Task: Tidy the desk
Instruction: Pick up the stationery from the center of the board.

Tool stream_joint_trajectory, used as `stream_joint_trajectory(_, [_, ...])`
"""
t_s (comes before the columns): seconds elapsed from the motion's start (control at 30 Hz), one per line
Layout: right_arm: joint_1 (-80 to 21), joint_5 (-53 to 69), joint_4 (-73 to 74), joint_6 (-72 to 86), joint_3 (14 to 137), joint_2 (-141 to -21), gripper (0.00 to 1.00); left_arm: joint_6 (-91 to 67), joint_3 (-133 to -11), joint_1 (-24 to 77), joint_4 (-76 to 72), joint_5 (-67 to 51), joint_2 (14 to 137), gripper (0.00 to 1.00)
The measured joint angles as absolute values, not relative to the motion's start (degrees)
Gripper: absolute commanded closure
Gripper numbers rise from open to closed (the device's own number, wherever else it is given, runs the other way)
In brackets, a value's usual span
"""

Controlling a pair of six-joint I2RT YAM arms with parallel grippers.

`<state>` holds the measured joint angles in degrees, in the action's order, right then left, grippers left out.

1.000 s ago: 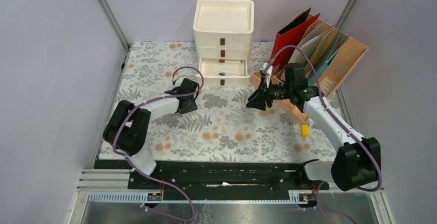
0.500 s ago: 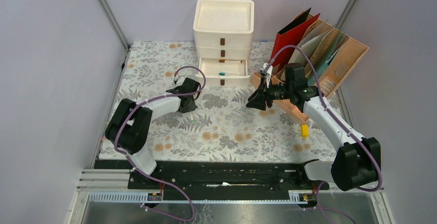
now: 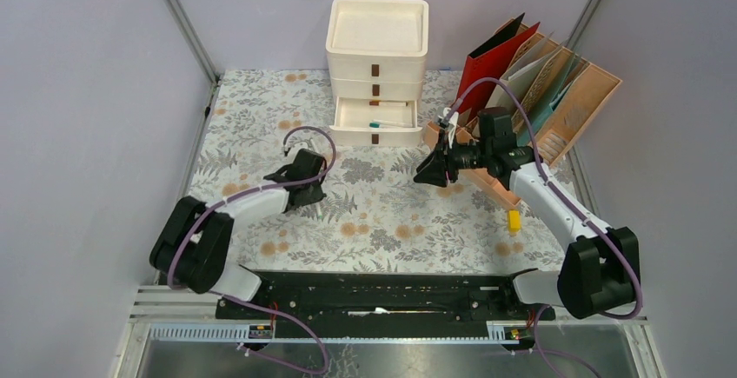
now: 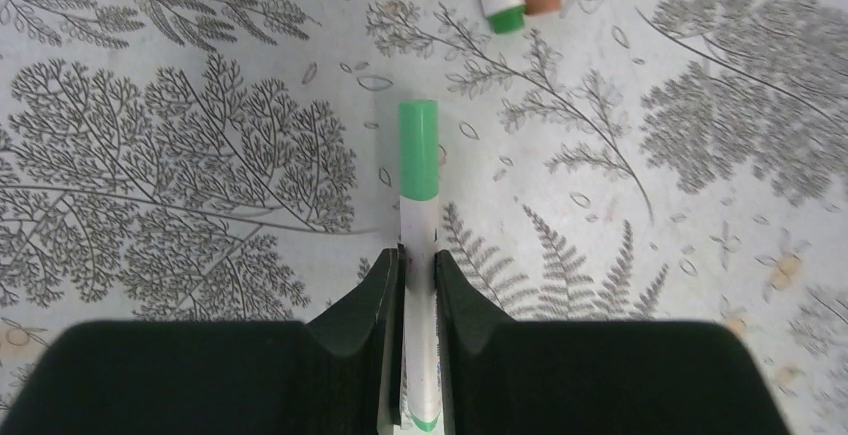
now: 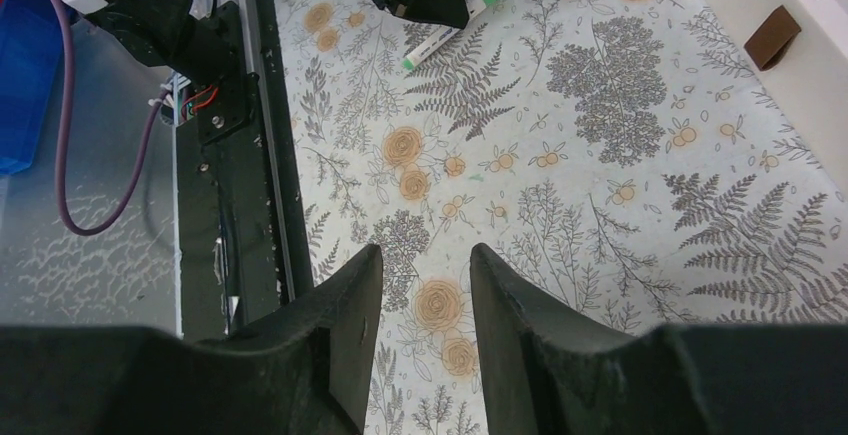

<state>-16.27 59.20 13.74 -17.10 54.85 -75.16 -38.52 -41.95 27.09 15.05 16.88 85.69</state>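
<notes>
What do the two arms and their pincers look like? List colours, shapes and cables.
The left arm and right arm both have white links between bulky black joint housings, and a looping purple cable trails along each. The left pincer and right pincer have matte black, wedge-shaped fingers that taper to rounded tips. No markings are readable.

No legible text, labels, brands or numbers, in any view
</notes>
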Motion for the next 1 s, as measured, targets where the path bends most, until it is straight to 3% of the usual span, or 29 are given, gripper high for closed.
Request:
stream_joint_trajectory(0.47, [-20.1,63.5,0.1,-5.2,49.5,-79.3,0.57,-46.6,-23.3,27.2,-14.1,-0.8,66.8,1.00])
stream_joint_trajectory(1.0, [-24.1,64.1,-20.1,15.6,45.5,-86.3,0.49,-60.9,-19.1,37.4,-48.2,-6.5,71.8,1.00])
